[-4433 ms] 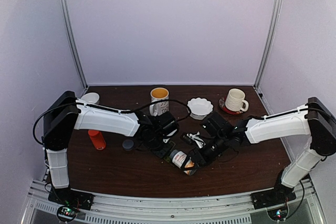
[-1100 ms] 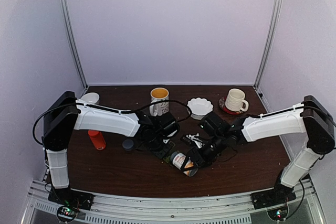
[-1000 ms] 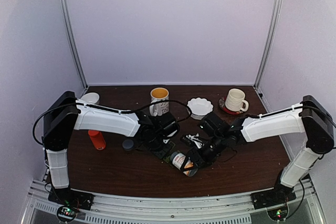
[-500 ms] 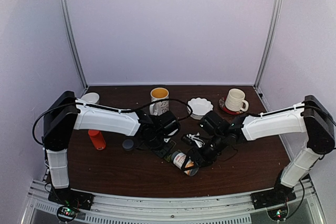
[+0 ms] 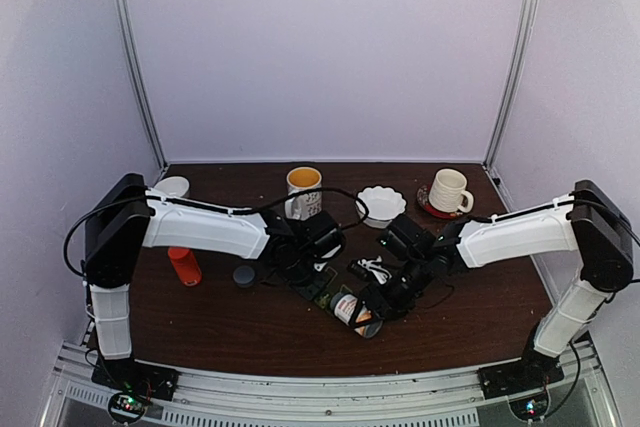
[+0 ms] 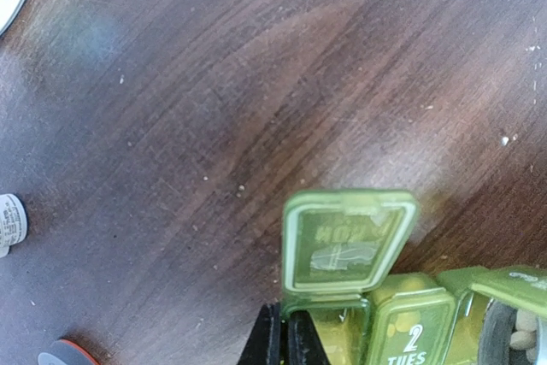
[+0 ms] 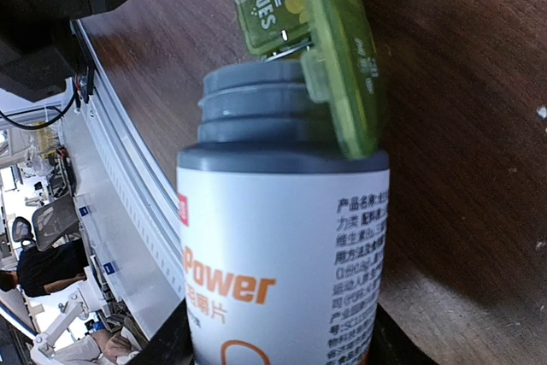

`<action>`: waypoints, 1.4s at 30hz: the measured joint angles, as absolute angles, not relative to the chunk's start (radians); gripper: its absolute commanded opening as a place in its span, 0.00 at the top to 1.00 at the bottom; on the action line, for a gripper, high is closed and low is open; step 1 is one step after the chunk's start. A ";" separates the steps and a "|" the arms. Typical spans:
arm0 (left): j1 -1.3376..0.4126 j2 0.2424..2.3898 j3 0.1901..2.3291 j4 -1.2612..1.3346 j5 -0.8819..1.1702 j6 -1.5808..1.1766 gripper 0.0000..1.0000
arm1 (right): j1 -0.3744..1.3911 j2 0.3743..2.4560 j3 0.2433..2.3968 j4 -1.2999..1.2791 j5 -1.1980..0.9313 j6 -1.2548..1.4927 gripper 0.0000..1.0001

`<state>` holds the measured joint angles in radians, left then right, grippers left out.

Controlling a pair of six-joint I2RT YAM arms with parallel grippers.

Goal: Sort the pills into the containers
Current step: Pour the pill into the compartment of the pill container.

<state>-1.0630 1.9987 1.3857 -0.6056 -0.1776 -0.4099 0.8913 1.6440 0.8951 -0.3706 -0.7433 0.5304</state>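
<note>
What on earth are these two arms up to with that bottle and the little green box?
The right end effector holds an uncapped white pill bottle, tipped with its mouth over the green pill box, next to the closed Tuesday lid. The left end effector, shut, sits at the box's end below the open lid, seemingly steadying it.

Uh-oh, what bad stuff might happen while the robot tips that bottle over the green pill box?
The pills might spill onto the table, since the bottle mouth sits right by a raised lid of the pill box. The TUES lid looks shut, so pills landing there could bounce off.
</note>
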 measured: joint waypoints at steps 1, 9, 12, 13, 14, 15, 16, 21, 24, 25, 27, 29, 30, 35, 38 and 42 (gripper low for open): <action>-1.065 2.000 1.386 -0.605 -0.178 -0.410 1.00 | 0.889 1.644 0.896 -0.374 -0.743 0.528 1.00; -1.069 2.011 1.386 -0.606 -0.178 -0.410 1.00 | 0.879 1.636 0.922 -0.418 -0.744 0.528 1.00; -1.069 2.015 1.388 -0.606 -0.178 -0.410 1.00 | 0.879 1.633 0.923 -0.411 -0.750 0.531 1.00; -1.069 2.016 1.390 -0.607 -0.178 -0.410 1.00 | 0.879 1.635 0.923 -0.410 -0.752 0.532 1.00; -1.069 2.016 1.392 -0.607 -0.178 -0.410 1.00 | 0.879 1.639 0.923 -0.405 -0.756 0.532 1.00; -1.070 2.017 1.394 -0.608 -0.179 -0.410 1.00 | 0.879 1.645 0.922 -0.400 -0.757 0.532 1.00; -1.070 2.020 1.401 -0.612 -0.179 -0.410 1.00 | 0.879 1.655 0.922 -0.394 -0.759 0.532 1.00; -1.072 2.029 1.414 -0.623 -0.184 -0.410 1.00 | 0.879 1.673 0.926 -0.400 -0.764 0.528 1.00; -1.074 2.030 1.415 -0.627 -0.184 -0.410 1.00 | 0.877 1.666 0.931 -0.420 -0.762 0.531 1.00; -1.075 2.030 1.416 -0.630 -0.184 -0.410 1.00 | 0.875 1.660 0.933 -0.429 -0.762 0.532 1.00; -1.076 2.030 1.416 -0.630 -0.184 -0.410 1.00 | 0.871 1.648 0.939 -0.447 -0.762 0.535 1.00; -1.076 2.030 1.417 -0.631 -0.184 -0.410 1.00 | 0.868 1.635 0.949 -0.458 -0.764 0.546 1.00; -1.076 2.030 1.417 -0.631 -0.184 -0.410 1.00 | 0.867 1.627 0.952 -0.460 -0.765 0.551 1.00; -1.076 2.031 1.418 -0.632 -0.184 -0.410 1.00 | 0.866 1.609 0.958 -0.456 -0.786 0.579 1.00; -1.076 2.031 1.419 -0.633 -0.184 -0.410 1.00 | 0.866 1.611 0.956 -0.449 -0.796 0.588 1.00; -1.076 2.031 1.420 -0.634 -0.184 -0.410 1.00 | 0.866 1.658 0.936 -0.403 -0.825 0.603 1.00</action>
